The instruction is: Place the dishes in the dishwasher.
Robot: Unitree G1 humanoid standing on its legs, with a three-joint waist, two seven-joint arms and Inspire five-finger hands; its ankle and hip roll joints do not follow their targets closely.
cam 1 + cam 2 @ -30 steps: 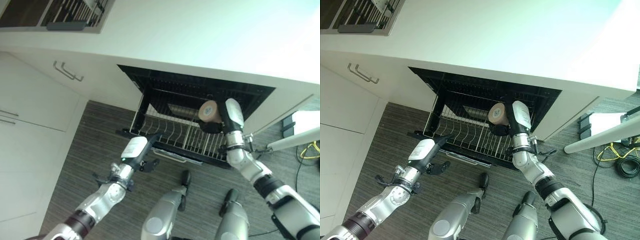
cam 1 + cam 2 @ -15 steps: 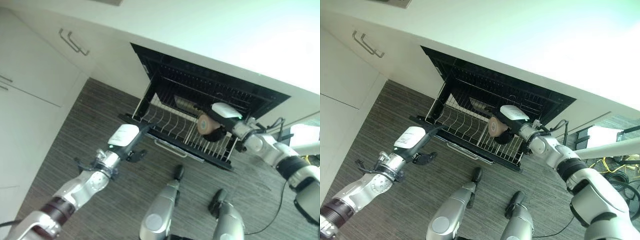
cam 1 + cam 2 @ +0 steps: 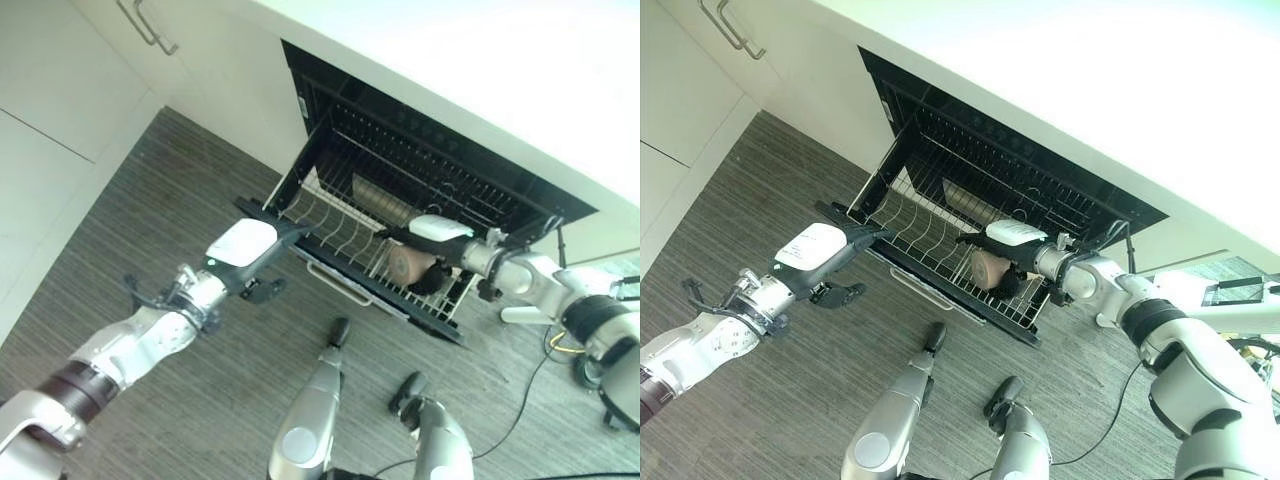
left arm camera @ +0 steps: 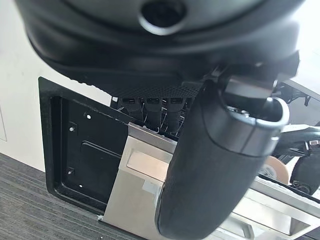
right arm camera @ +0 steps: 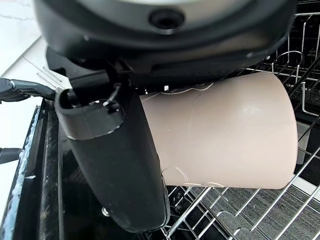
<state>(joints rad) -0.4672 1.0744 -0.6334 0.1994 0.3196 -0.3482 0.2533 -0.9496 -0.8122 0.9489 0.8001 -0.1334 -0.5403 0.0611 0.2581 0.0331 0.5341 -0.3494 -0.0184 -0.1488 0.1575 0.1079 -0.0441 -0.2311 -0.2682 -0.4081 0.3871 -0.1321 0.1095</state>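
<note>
A tan cup (image 3: pixel 408 266) lies on its side low over the right part of the pulled-out dishwasher rack (image 3: pixel 335 228), its base facing outward. My right hand (image 3: pixel 437 229) reaches in from the right and is shut on the cup (image 5: pixel 225 130), with the thumb (image 5: pixel 115 160) pressed along its side and rack wires (image 5: pixel 260 212) just beneath. My left hand (image 3: pixel 243 246) is at the rack's front left corner. Its fingers (image 3: pixel 295 233) are straight, pointing at the rack's edge, and its thumb (image 4: pixel 215 165) stands apart. It holds nothing.
The dishwasher opening (image 3: pixel 970 140) sits under a white countertop (image 3: pixel 480 80). A shiny metal item (image 3: pixel 375 196) lies at the rack's back. White cabinet doors with bar handles (image 3: pixel 150 25) stand to the left. Grey wood floor (image 3: pixel 150 190) stretches in front.
The camera has shifted. My right hand has swung down and brought the cup from above the rack to low over its right side. The left hand stays at the rack's front corner.
</note>
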